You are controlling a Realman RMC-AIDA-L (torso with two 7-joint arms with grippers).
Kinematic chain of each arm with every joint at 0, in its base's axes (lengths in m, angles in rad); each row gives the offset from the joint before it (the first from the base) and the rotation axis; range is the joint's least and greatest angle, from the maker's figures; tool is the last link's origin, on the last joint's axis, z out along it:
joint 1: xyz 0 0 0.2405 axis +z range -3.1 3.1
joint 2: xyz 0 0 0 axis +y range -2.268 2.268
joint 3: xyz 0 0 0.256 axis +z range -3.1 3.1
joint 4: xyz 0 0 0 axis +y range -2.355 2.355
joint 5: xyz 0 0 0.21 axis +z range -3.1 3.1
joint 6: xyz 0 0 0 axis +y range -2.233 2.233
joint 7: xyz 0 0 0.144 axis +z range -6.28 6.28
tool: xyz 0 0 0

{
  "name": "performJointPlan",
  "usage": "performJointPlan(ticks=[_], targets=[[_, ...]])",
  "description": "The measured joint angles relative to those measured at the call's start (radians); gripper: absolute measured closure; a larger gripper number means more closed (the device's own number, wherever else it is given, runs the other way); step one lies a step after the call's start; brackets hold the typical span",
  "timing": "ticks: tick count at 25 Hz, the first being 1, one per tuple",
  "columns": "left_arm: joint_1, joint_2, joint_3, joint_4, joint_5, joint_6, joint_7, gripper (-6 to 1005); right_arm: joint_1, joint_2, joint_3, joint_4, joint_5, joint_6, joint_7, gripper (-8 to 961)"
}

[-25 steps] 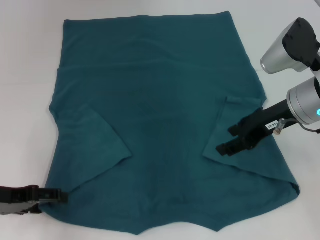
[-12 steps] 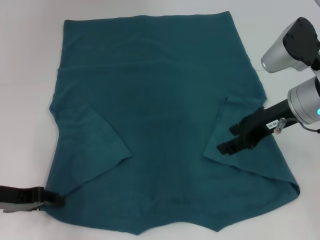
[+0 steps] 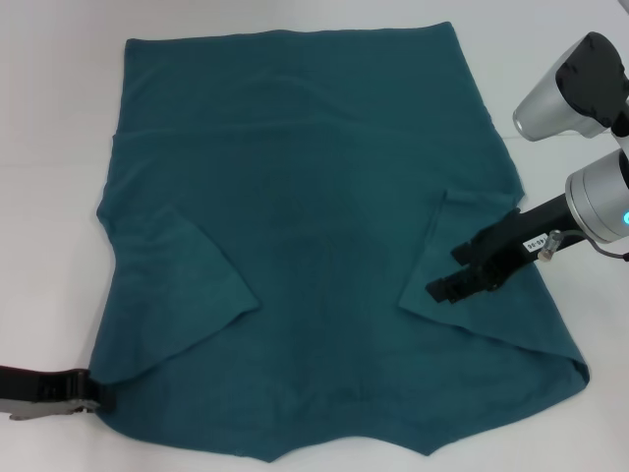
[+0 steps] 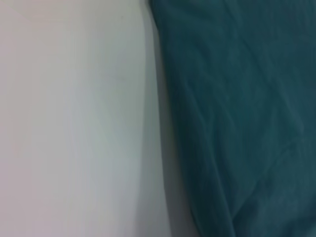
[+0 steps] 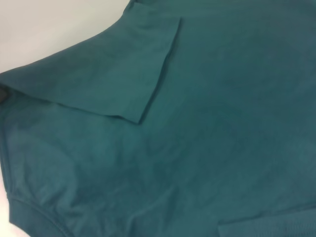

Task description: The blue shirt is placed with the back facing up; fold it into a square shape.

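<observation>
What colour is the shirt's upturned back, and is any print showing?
The blue shirt is plain dark teal-blue, no print visible; the head view shows it best.

small white label on right gripper (image 3: 460, 273), print unreadable

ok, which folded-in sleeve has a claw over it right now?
The sleeve on the robot's right: the right claw sits above its folded edge. The left sleeve lies uncovered; the left claw is at the blue shirt's near-left corner.
</observation>
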Motion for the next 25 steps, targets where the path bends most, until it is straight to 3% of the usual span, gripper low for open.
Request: performJointPlan(ticks=[8,10,17,25], targets=[[-0.007,-0.003,0.0,-0.001,-0.002,0.003,0.004,981,0.0,-0.012,0.0,-0.02,-0.067,-0.022,0.122,218],[-0.008,-0.003,0.0,-0.001,-0.003,0.006,0.007,981,0.0,-0.01,0.004,-0.051,-0.173,-0.057,0.222,218],[-0.012,-0.003,-0.003,-0.001,-0.004,0.013,0.025,981,-0.012,-0.011,0.008,-0.066,-0.324,-0.151,0.377,218],[-0.016,0.002,-0.003,-0.001,-0.005,0.016,0.04,982,-0.069,0.005,-0.002,-0.1,-0.363,-0.207,0.439,218]])
